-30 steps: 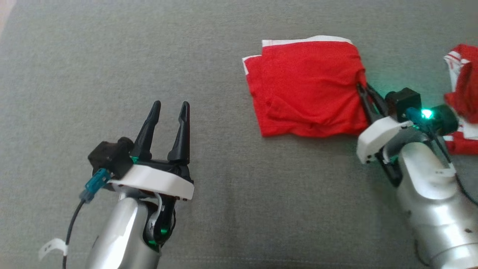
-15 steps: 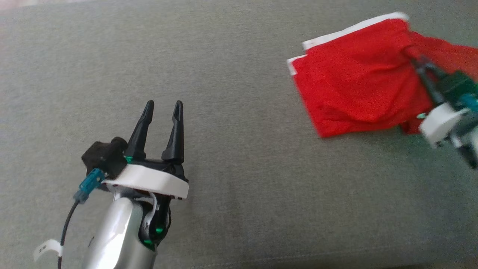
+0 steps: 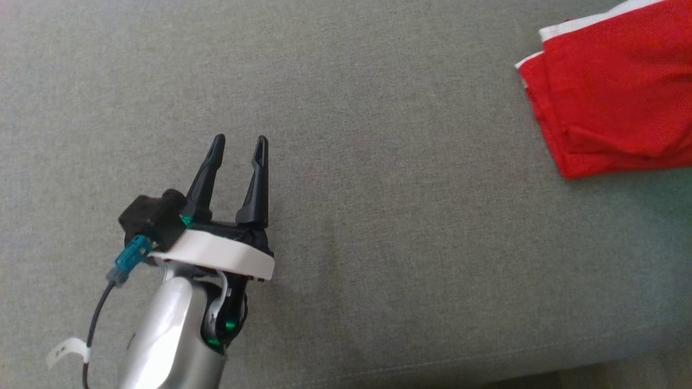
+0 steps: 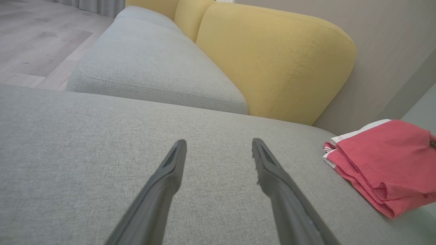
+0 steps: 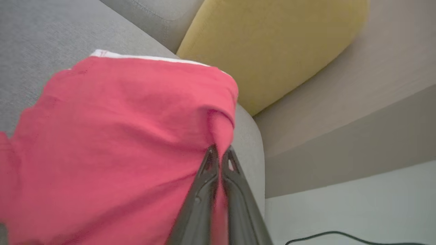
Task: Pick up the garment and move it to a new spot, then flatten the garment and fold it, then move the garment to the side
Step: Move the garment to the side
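Head view: the red garment (image 3: 616,102), folded and edged with white trim (image 3: 589,21), lies on the grey seat (image 3: 378,216) and is cut off by the picture's right edge. The left hand (image 3: 240,139) is well apart to the garment's left, its two dark fingers spread with nothing between them. Only bare seat fabric lies between it and the garment.

Left wrist view: the parted fingers point across the seat, with the garment off to their right. Behind the garment rises a yellow backrest (image 4: 272,61) against a beige wall (image 4: 391,51). Farther left of the garment are a second grey cushion (image 4: 146,64) and a wooden floor (image 4: 34,41).

Right wrist view: the right hand (image 5: 221,149) has its fingers pressed together, pinching a fold at the garment's edge. Just right of the garment the seat's rounded corner drops away, and below it a black cable (image 5: 340,234) runs over pale floor.
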